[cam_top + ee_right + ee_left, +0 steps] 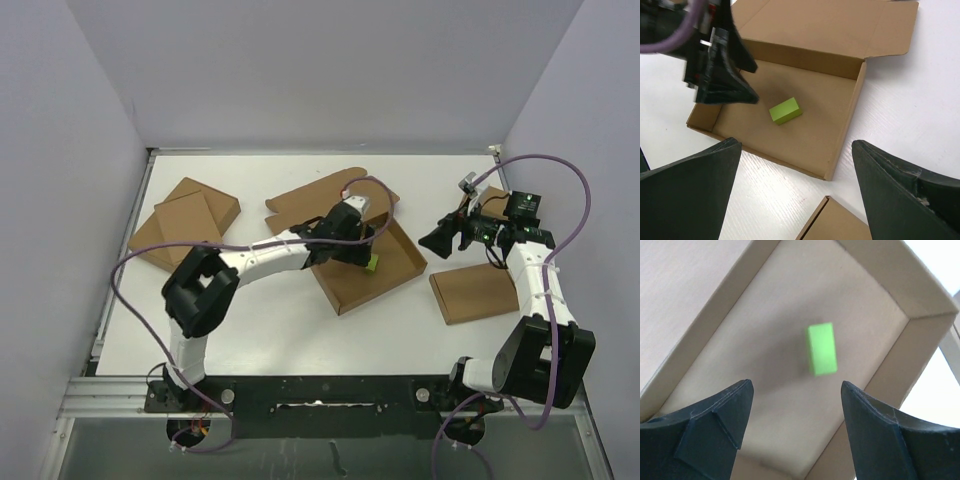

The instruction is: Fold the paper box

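The paper box [390, 282] lies mid-table as an open tray with raised side walls, its lid flap [305, 205] flat behind it. A small green block [371, 263] rests inside. My left gripper [358, 245] hovers open over the tray; in its wrist view the open fingers [796, 385] frame the tray floor [765, 340] below the green block [821, 348]. My right gripper [440, 240] is open and empty to the right of the box; its view [796, 145] shows the tray wall [852, 115], the block [785, 110] and the left gripper [722, 75].
Two smaller flat brown boxes [185, 225] lie stacked at the left. Another [475, 293] lies at the right beside the right arm, its corner in the right wrist view [835, 225]. One more [495, 198] lies behind the right gripper. Walls enclose the table.
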Robot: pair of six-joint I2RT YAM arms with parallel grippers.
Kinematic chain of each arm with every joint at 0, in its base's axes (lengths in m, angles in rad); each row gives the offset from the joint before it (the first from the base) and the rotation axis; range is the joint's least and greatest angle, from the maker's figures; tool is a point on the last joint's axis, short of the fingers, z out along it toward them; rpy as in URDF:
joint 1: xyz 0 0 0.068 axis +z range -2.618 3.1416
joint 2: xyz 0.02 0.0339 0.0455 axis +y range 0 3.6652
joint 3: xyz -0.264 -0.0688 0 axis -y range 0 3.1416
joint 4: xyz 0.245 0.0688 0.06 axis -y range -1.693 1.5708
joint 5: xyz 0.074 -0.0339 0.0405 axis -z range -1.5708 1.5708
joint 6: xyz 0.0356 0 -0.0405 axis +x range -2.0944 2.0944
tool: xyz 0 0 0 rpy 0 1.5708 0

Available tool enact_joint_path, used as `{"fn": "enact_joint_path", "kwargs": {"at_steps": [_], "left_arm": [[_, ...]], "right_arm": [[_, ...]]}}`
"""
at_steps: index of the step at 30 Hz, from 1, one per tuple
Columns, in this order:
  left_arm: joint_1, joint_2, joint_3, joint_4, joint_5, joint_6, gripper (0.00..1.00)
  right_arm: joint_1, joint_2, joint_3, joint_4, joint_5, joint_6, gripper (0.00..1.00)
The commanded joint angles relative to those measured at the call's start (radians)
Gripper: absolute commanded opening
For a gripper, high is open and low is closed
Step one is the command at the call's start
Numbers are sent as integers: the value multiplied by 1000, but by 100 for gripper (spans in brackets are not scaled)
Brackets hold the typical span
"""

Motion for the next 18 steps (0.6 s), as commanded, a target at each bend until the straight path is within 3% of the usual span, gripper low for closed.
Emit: {"fn": "enact_joint_path", "kwargs": {"at_steps": [1, 6, 11, 15, 18], "left_arm": [[88, -307, -248, 339, 180, 101, 70], [193, -534, -585, 619, 272, 95, 71], [311, -649, -702, 606, 316, 29, 77], [435, -665, -789, 623, 369, -177, 82], [479, -675, -825, 613, 363, -247, 83]], "right_arm": [[-6, -10, 4, 31, -31, 2, 98], [-6, -8, 2, 35, -35, 6, 98], [-6, 0, 0, 37, -35, 10, 98], [-6, 1, -1, 38, -33, 10, 98], [-7, 3, -1, 39, -32, 10, 98]]}}
